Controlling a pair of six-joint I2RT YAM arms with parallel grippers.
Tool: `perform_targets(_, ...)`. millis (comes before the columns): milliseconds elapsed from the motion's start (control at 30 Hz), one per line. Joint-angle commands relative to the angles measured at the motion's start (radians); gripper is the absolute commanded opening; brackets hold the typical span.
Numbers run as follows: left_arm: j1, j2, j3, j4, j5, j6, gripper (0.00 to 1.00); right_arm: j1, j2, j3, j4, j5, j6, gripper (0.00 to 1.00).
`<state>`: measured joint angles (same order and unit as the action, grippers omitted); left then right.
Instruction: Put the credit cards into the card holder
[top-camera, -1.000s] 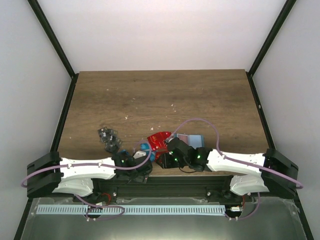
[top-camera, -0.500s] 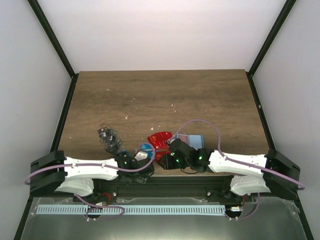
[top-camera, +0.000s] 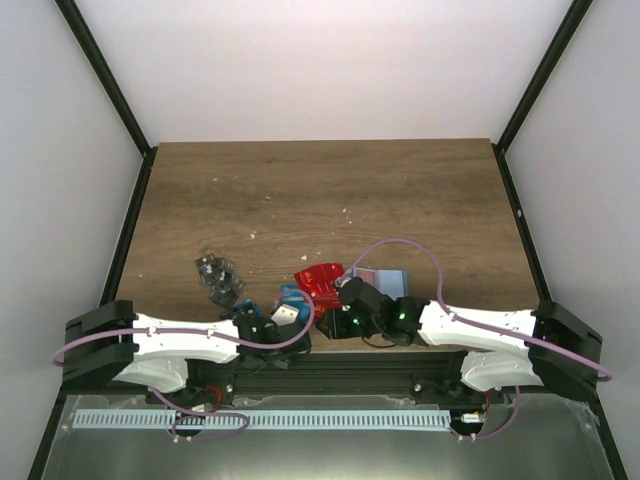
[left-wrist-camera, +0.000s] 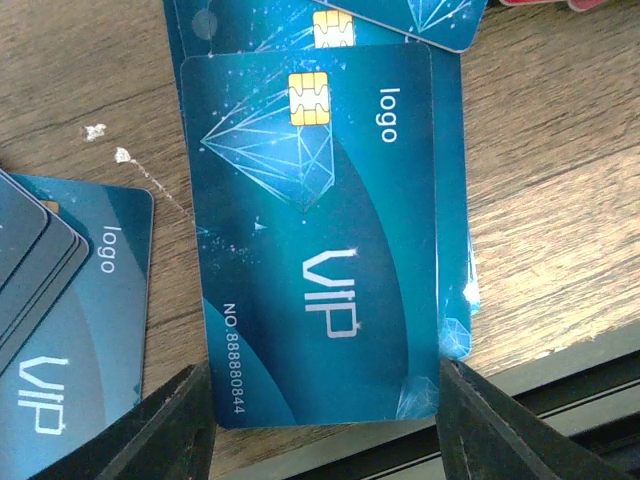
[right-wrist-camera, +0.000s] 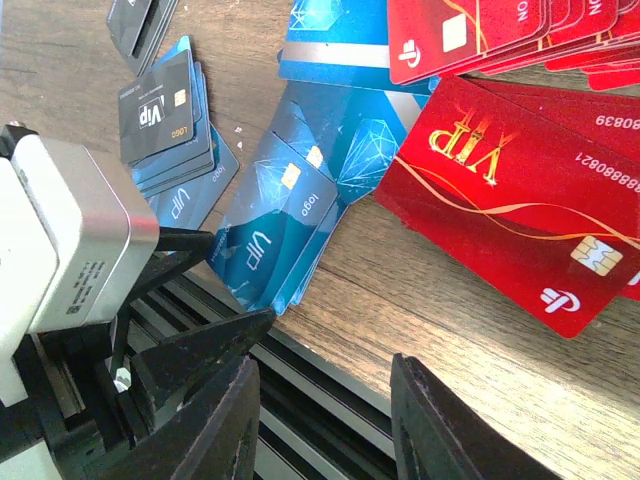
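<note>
The left gripper (left-wrist-camera: 322, 405), wide, straddles a blue credit card (left-wrist-camera: 320, 240) at the table's (left-wrist-camera: 560, 200) near edge; the right gripper (right-wrist-camera: 325, 405) gapes empty beside red cards (right-wrist-camera: 500, 210).

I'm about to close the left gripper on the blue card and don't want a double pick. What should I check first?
1. Is the left gripper open: ok, jaws spread either side of the top blue card at its near end.
2. Card centred between the jaws: ok, slightly tilted.
3. Only one card in the grasp: not ok, a second blue card lies directly beneath, its edge showing.
4. Is the right gripper free: ok, open and empty near the red cards.
5. Is the card holder ready: cannot tell, the right arm hides part of it.
</note>
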<state>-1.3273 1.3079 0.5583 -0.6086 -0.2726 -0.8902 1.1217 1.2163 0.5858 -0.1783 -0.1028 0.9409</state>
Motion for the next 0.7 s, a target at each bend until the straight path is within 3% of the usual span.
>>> perform_targets(0,-0.019,0.030,-0.002,0.009,0.030,-0.022,0.57,0.000,-0.021,-0.008,0.011,0.018,0.005,0.38)
perform_targets(200,-0.026,0.006,0.024,-0.046,0.005,-0.049,0.53,0.001,-0.028,-0.010,0.010,0.019,0.007,0.38)
perform_targets(667,-0.025,-0.178,0.077,-0.119,0.050,-0.043,0.57,-0.004,-0.111,-0.018,-0.003,0.037,0.043,0.39)
